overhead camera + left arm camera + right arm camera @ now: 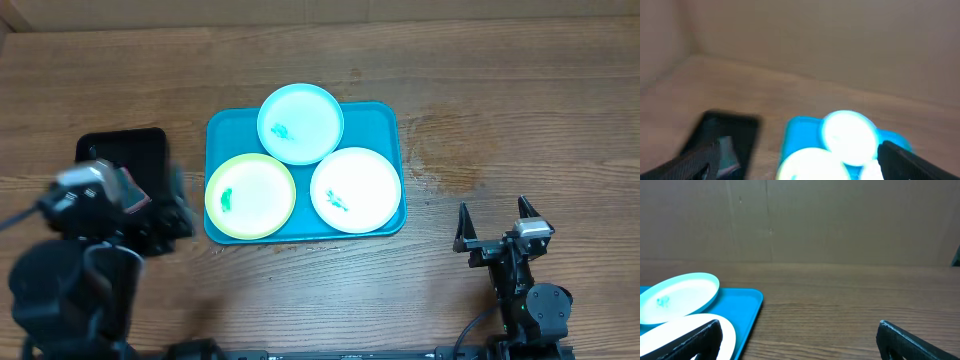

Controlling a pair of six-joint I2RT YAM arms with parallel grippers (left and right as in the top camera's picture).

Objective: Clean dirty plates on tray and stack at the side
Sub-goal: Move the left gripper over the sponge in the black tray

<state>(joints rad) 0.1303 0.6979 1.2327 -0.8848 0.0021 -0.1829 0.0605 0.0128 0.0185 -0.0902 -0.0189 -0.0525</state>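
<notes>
A small black tray (128,150) rests on the brown wood-grain table (520,110).

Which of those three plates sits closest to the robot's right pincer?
The white plate, on the tray's right side; the light blue plate and yellow-green plate lie farther left.

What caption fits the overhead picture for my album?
Dirty dishes: light blue plate, yellow-green plate and white plate on the teal tray.
</notes>
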